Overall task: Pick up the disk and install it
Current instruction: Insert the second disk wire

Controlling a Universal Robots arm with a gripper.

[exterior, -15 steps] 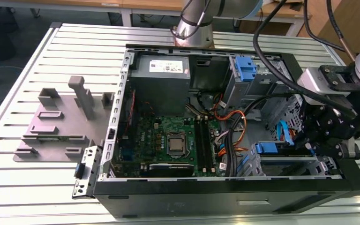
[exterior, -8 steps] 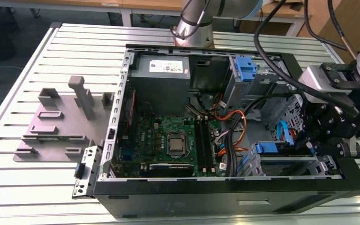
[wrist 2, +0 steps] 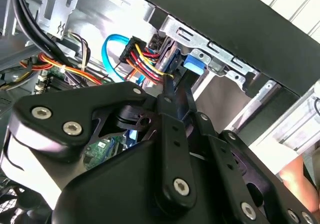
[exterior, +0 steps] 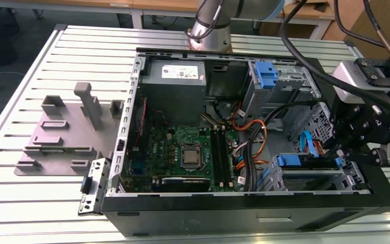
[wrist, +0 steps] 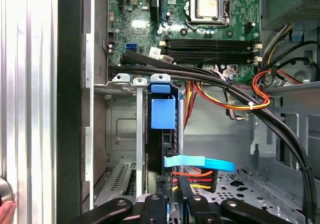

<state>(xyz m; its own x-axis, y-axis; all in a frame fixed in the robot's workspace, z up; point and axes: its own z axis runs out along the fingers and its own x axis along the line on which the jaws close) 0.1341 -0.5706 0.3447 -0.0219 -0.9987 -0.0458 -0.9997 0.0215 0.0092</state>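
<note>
- On the exterior view's left, a grey fixture (exterior: 66,134) stands on the slatted table (exterior: 19,203), well apart from the work.
- Next lies the open computer case (exterior: 249,211) with its motherboard (exterior: 181,150) bare. The grey power supply (exterior: 174,76) and a blue bracket (exterior: 264,75) sit along its far wall.
- Toward the exterior view's right, the disk (wrist: 163,113) sits edge-on in the drive cage (wrist: 122,119), its blue carrier between the metal rails.
- A blue flat cable (wrist: 200,162) and coloured wires (wrist: 195,176) lie just beside the disk's exposed end.
- The gripper (exterior: 349,152) hangs inside the case at that end. I cannot tell whether it is clamped on the disk or free.
- The pick-up looks done and the installing step is in hand, with the disk already in its slot.
- Any further seating calls for straight travel along the rails, with care not to snag the cables.
</note>
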